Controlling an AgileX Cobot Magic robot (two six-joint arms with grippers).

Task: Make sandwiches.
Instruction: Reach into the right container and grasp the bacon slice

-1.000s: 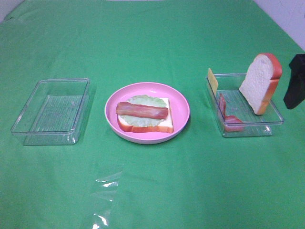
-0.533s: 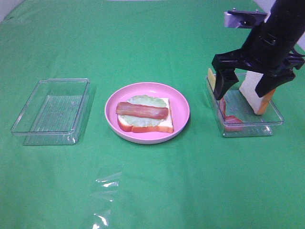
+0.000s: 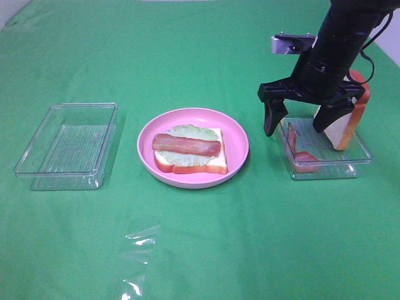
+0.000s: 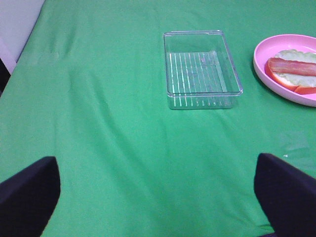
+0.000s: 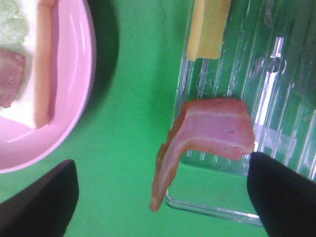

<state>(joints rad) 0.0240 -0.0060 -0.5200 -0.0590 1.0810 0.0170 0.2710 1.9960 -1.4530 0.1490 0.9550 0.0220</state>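
A partial sandwich (image 3: 189, 150) lies on the round pink plate (image 3: 236, 145): a white bread slice, pale green lettuce (image 3: 187, 132) and a bacon strip (image 3: 186, 145) on top. My right gripper (image 3: 299, 122) is open and hangs over the left end of the right clear tray (image 3: 325, 172). In that tray a second bacon strip (image 3: 301, 157) drapes over the wall and a bread slice (image 3: 345, 125) leans upright. The right wrist view shows this bacon (image 5: 210, 133) and the yellow cheese square (image 5: 207, 27) between my open fingers. My left gripper (image 4: 155, 170) is open and empty.
An empty clear tray (image 3: 81, 105) stands left of the plate; it also shows in the left wrist view (image 4: 202, 94). A scrap of clear film (image 3: 139, 240) lies on the green cloth near the front. The plate edge (image 5: 74, 74) is close to the right tray.
My right arm has come in from the right edge, moved left and lowered over the right tray, jaws open throughout. Plate and trays have not moved.
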